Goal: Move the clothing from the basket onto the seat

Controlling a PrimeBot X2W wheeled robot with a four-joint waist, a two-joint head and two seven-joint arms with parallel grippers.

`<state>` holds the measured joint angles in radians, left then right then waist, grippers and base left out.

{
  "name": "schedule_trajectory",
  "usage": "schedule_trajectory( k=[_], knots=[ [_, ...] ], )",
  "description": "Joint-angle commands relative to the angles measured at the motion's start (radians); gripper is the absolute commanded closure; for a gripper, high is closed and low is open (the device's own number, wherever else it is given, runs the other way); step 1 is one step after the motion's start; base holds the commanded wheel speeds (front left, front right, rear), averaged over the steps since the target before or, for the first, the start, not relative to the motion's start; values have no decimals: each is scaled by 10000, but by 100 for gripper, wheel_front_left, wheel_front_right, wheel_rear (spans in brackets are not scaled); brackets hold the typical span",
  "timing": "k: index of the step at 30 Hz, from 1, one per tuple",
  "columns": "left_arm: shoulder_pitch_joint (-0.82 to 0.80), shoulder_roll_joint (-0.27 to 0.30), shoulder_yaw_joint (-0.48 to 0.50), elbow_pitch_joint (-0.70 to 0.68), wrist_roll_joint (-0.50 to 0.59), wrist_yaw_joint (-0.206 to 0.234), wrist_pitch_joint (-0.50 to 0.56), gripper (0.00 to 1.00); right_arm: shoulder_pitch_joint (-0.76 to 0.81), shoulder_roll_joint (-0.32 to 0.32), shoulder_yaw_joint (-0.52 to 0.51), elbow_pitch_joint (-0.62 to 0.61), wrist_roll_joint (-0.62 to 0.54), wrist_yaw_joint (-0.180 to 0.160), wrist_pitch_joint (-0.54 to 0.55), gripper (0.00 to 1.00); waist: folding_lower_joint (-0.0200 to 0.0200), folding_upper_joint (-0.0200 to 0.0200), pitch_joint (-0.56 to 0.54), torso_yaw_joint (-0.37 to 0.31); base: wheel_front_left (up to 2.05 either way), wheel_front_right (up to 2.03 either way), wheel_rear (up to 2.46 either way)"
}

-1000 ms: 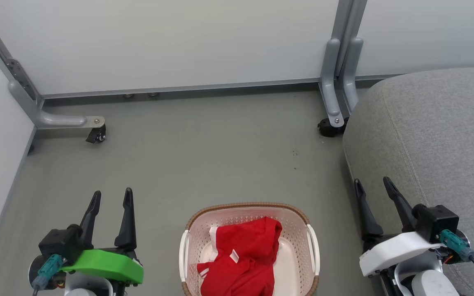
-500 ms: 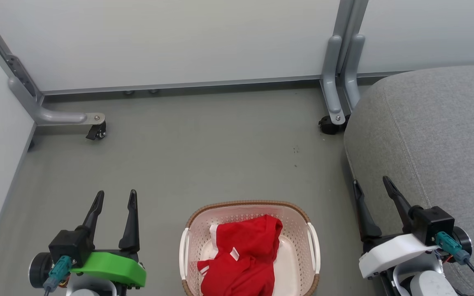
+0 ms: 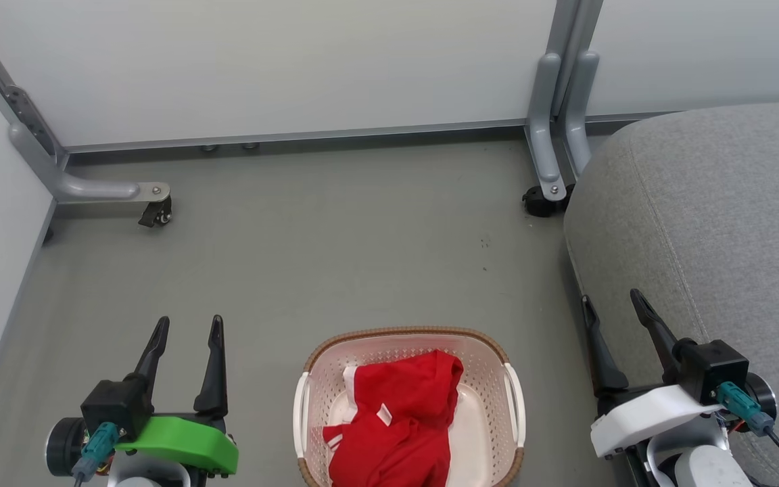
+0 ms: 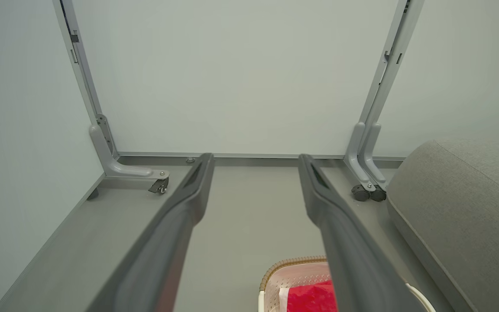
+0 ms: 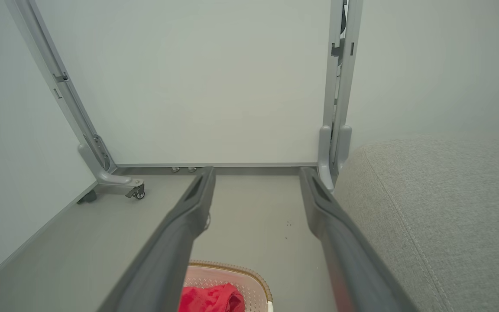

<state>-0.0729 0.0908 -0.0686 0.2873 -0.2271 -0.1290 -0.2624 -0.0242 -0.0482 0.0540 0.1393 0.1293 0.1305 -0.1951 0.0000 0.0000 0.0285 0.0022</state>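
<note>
Red clothing (image 3: 396, 419) with white stripes and tags lies bunched in the cream basket (image 3: 491, 368) with a brown braided rim, on the floor at the bottom centre of the head view. The grey seat (image 3: 714, 216) fills the right side. My left gripper (image 3: 188, 323) stands open to the left of the basket, nothing between its fingers. My right gripper (image 3: 611, 301) stands open to the right of the basket, at the seat's edge. The left wrist view has the basket (image 4: 293, 271) and clothing (image 4: 312, 299) low between the fingers (image 4: 340, 242). Clothing (image 5: 210, 299) also peeks in at the bottom of the right wrist view.
White partition panels on grey metal frames close the back and left. A caster foot (image 3: 153, 213) stands at the back left, another caster (image 3: 538, 201) beside the seat's far corner. Grey floor (image 3: 335, 250) stretches between the basket and the back panel.
The whole head view has shifted slightly, so the camera moved. My left gripper has dropped a little lower in the view; the basket and clothing lie as before.
</note>
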Motion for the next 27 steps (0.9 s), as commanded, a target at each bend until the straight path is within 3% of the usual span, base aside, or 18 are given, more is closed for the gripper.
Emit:
schedule_trajectory(
  k=[1, 10, 27],
  knots=[
    [-73, 73, 11, 4, 79, -33, -37, 0, 1, -39, -18, -9, 52, 4, -42, 0, 0, 0, 27, -15, 0, 0, 0],
    [-596, 155, -595, 268, 249, -31, -35, 0, -431, -36, 154, -112, 256, 2, -70, 0, 0, 0, 623, -364, 0, 0, 0],
    [-3307, 104, -3891, 2706, 16, -31, -23, 0, -2043, -36, 476, -766, 202, 2, -210, 0, 0, 0, 3627, -1340, 0, 0, 0]
  ],
)
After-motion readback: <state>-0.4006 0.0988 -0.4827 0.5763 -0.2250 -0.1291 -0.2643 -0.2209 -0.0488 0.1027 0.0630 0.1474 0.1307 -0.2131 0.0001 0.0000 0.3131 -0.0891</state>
